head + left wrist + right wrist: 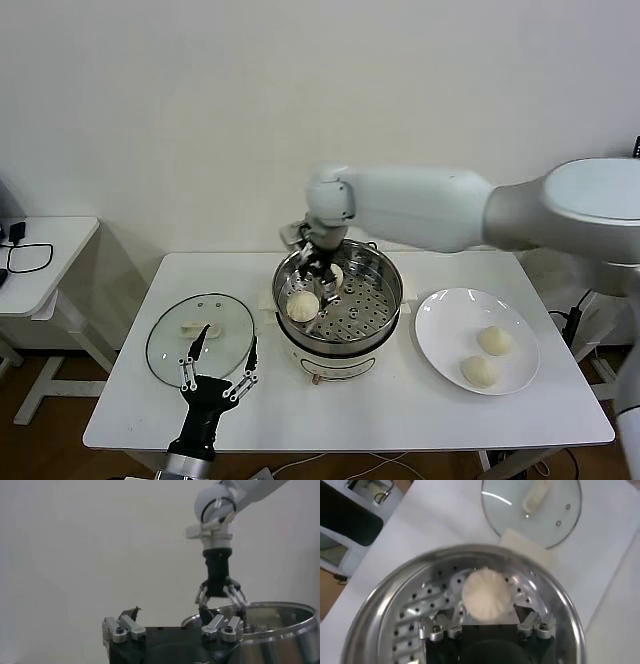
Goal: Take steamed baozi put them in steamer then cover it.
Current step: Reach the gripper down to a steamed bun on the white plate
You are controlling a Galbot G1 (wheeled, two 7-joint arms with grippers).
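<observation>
Surface: white table (400, 400) against a plain white wall; a second white side table (45, 260) stands off its left end.
Right gripper (318, 277): lowered into the steamer (385, 315), fingers spread, gripping nothing.
Baozi in steamer: one bun (486, 593) lies on the perforated floor between the spread fingers; another (303, 306) rests at the left wall.
Plate (440, 340): right of the steamer, holding two baozi (494, 340).
Left gripper (217, 380): fingers spread, at the near edge of the glass lid (170, 340), left of the steamer.
</observation>
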